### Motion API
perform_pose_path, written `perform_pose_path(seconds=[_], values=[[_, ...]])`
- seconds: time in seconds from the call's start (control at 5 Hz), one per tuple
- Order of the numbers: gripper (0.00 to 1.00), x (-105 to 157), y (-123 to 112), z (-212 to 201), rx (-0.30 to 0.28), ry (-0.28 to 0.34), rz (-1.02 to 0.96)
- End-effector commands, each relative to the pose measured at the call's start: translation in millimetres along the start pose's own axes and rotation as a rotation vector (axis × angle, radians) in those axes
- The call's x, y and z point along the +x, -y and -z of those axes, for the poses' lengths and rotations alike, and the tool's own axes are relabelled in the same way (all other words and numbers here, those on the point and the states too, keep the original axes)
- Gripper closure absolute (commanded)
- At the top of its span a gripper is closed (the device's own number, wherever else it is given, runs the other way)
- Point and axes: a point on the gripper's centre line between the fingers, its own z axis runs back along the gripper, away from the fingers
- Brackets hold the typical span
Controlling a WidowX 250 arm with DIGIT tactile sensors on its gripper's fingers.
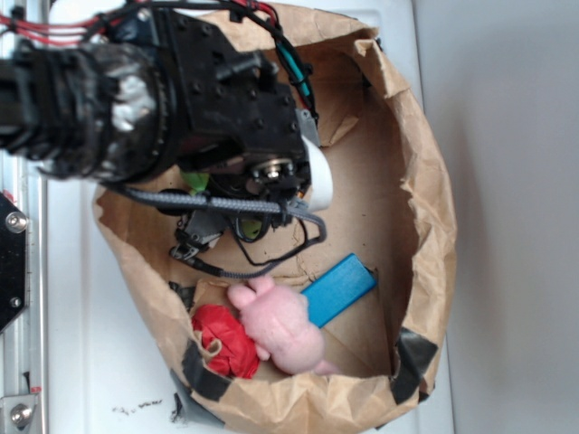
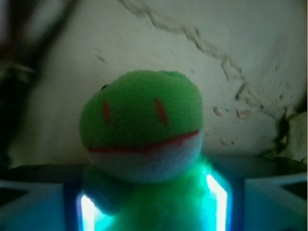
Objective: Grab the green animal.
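1. We see the green animal (image 2: 144, 144) very close in the wrist view. Its round green head has two red marks and a red mouth line over a white chin.
2. Its fuzzy body sits low, at 6 o'clock, between the two gripper fingers (image 2: 269, 202), which glow blue along their inner edges.
3. The gripper (image 2: 149, 207) looks squeezed on the toy's body, with a finger pressed on each side.
4. In the exterior view, the black robot arm (image 1: 154, 90) reaches into a brown paper bag (image 1: 425, 199) from 10 o'clock.
5. There, only a small bit of the green toy (image 1: 196, 181) peeks out under the arm.
6. A pink plush pig (image 1: 280, 325) lies at 6 o'clock in the bag.
7. A red thing (image 1: 226, 339) touches the pig on its 9 o'clock side.
8. A blue block (image 1: 339, 289) lies just beside the pig, at its 2 o'clock.
9. The bag rests on a white table (image 1: 90, 362).
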Motion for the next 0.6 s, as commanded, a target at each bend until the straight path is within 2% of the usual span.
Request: perform_pose_path(seconds=[0.0,0.2,0.4], values=[[1.0,4,-15,-106,-0.031,0.15,-0.25],[1.0,0,-20,-133,0.035,0.235,-0.412],[1.0,1,-30,-162,0.05,0.251,-0.543]])
